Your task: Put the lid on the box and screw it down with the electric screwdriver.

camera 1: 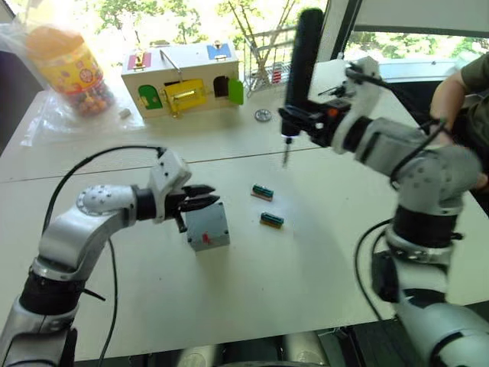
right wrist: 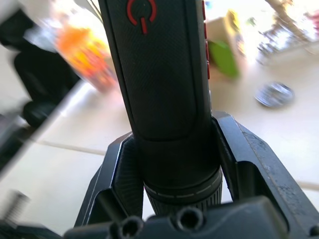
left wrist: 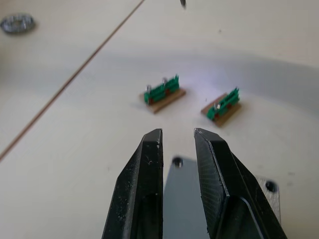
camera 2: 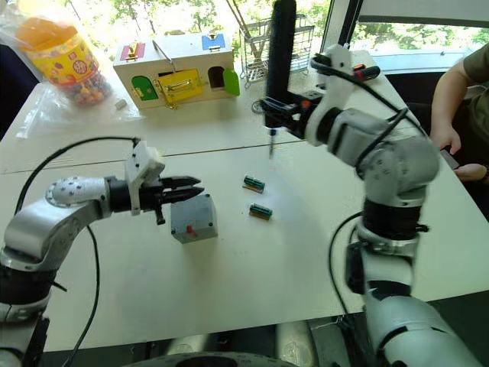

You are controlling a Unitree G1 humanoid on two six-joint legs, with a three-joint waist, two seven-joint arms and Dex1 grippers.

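The grey box (camera 1: pixel 208 229) stands near the middle of the table, and the grey lid (left wrist: pixel 185 199) with corner screw holes lies flat on top of it. My left gripper (camera 1: pixel 200 197) hovers at the box's upper left edge. Its black fingers (left wrist: pixel 149 164) are slightly apart, open, with nothing between them. Further back and to the right, my right gripper (camera 1: pixel 304 120) is shut on the black electric screwdriver (camera 1: pixel 304 57). The screwdriver (right wrist: pixel 159 74) stands upright, its metal bit (camera 1: pixel 286 155) pointing down above the table, well apart from the box.
Two small green terminal blocks (camera 1: pixel 262 191) (camera 1: pixel 271 220) lie right of the box. A white toy house (camera 1: pixel 179 80), a jar of sweets (camera 1: pixel 70 67), a wire basket (camera 1: pixel 267 53) and a metal disc (camera 1: pixel 263 115) sit at the back. A person's arm (camera 1: pixel 451 95) is at the right.
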